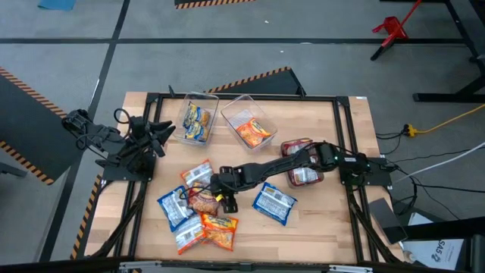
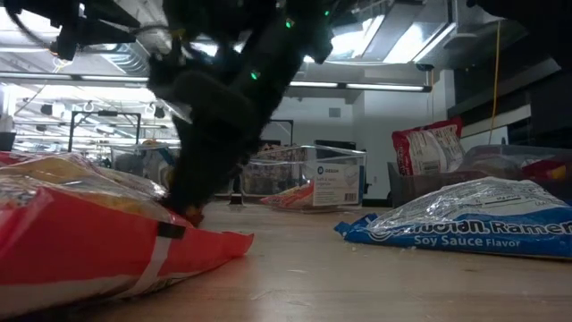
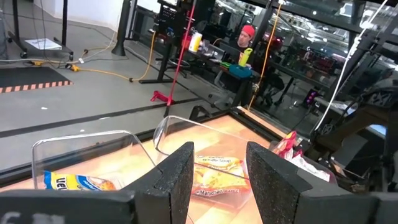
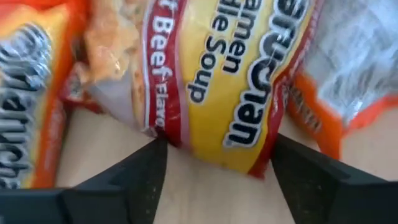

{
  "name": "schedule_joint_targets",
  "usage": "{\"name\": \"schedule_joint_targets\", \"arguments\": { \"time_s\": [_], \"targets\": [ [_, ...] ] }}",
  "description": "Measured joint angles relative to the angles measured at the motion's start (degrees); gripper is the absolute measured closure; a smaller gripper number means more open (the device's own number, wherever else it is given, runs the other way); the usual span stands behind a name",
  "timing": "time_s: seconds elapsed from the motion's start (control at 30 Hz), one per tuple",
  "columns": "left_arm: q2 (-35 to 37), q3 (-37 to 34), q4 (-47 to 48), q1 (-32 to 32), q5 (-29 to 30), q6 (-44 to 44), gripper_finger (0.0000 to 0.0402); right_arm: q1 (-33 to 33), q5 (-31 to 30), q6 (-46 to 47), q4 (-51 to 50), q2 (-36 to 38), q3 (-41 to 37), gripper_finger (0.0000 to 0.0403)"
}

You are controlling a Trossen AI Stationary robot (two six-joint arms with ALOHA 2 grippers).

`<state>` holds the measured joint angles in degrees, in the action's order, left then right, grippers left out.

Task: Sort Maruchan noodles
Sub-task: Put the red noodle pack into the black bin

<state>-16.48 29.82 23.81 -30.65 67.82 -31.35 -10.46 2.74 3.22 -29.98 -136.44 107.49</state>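
I see the wooden table (image 1: 318, 220) on grey floor, glass partitions and ceiling lights behind. My right gripper (image 1: 225, 199) sits at the loose ramen packets (image 1: 198, 208), fingers apart astride a roast beef flavor packet (image 4: 211, 81). My left gripper (image 1: 161, 135), fingers apart, waits near two clear bins (image 1: 250, 102).

Table (image 1: 318, 227): bare wood, dark frame around it.
Clear bins (image 1: 241, 108): two, side by side at far edge.
Red clamp (image 1: 391, 29): lay on grey floor.
Yellow cable (image 1: 447, 119): ran across floor at right.
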Motion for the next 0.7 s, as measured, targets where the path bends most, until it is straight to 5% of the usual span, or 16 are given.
{"name": "schedule_joint_targets", "arguments": {
  "time_s": [0.23, 0.53, 0.7],
  "targets": [
    [-0.01, -0.02, 1.22, 0.02, -0.01, -0.04, 0.026, 0.05, 1.09, 0.55, 0.99, -1.1, 0.13, 0.0223],
    [0.02, -0.02, 1.28, 0.01, 0.02, -0.02, 0.0261, 0.84, 2.33, 2.15, 0.08, -1.1, 0.21, 0.0387],
    [0.02, -0.02, 1.46, 0.01, 0.04, -0.02, 0.0261, 0.85, 3.92, 4.34, -1.14, -0.66, 0.21, 0.0397]
  ]
}}
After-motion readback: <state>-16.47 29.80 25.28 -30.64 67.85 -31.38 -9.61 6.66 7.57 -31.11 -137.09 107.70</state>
